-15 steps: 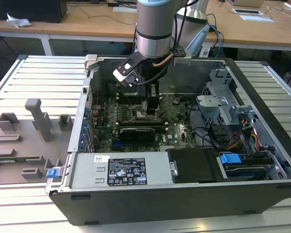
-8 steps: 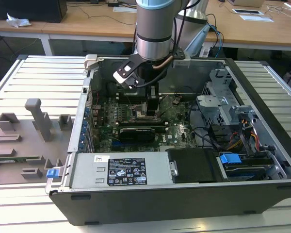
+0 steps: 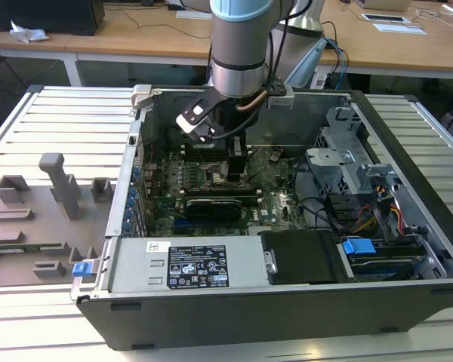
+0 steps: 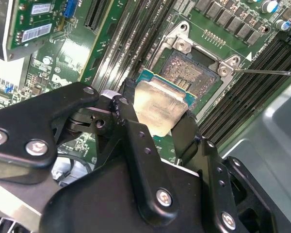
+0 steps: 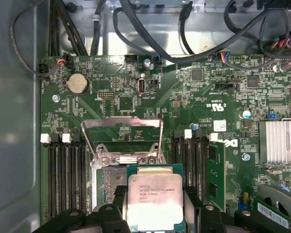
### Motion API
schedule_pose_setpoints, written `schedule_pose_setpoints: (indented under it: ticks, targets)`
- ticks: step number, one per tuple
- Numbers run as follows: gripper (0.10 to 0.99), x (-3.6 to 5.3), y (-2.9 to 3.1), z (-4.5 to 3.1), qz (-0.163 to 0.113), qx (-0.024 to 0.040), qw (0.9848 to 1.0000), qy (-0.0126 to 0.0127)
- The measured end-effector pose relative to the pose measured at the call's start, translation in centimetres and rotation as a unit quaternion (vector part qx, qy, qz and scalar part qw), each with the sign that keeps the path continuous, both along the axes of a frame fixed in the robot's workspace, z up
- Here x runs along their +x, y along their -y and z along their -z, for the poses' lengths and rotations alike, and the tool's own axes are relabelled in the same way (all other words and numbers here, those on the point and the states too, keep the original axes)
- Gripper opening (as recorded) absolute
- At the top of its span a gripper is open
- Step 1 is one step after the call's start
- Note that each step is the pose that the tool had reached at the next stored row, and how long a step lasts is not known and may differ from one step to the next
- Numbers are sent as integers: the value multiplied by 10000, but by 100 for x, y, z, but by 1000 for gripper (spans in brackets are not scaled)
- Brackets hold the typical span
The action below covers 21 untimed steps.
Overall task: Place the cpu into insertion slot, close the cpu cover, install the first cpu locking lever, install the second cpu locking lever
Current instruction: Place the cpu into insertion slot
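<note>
**CPU pinched over the open slot, not yet seated**

The open computer case (image 3: 249,317) lies on its side. The green motherboard (image 3: 275,177) forms its floor and carries the insertion slot (image 4: 189,73). The arm (image 3: 240,45) reaches straight down into the case, wrist vertical above the slot, with the gripper (image 4: 156,119) aimed at the board. Its two black fingers are spread wide on opposite edges of the cpu (image 5: 155,199), holding it flat with the metal top up.

The cpu cover (image 5: 121,120) stands swung open on the side of the slot away from the chip. A thin wire lever (image 4: 266,72) lies just beside one corner of the slot. In both wrist views the chip overlaps one side of the slot, and in the second it leaves most of the dark contact field bare. It appears to hang above the slot rather than in it, though its height cannot be told.

The main hazard is that offset. A descent from here would likely set one chip edge on the slot's metal rim or on the contacts, which could bend them. The fingers flank the chip closely and might foul the rim themselves. The raised cover stands near the slot, so a knock from the gripper could tip it onto the slot. The hold is on thin edges only, so a small tilt or slip could drop the chip askew.
</note>
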<state>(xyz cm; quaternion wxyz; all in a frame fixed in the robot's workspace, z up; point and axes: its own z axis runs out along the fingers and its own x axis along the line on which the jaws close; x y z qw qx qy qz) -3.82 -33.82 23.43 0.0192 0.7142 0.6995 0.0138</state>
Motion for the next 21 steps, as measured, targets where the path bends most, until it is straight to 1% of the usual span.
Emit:
schedule_pose_setpoints:
  ticks: [4, 6, 11, 21]
  targets:
    - [545, -45, -12, 9, -15, -1, 10000, 0]
    - [545, -53, -13, 10, -17, 0, 10000, 0]
    - [545, -55, -14, 23, -20, 1, 10000, 1]
    - [545, -55, -13, 100, -20, 0, 10000, 0]
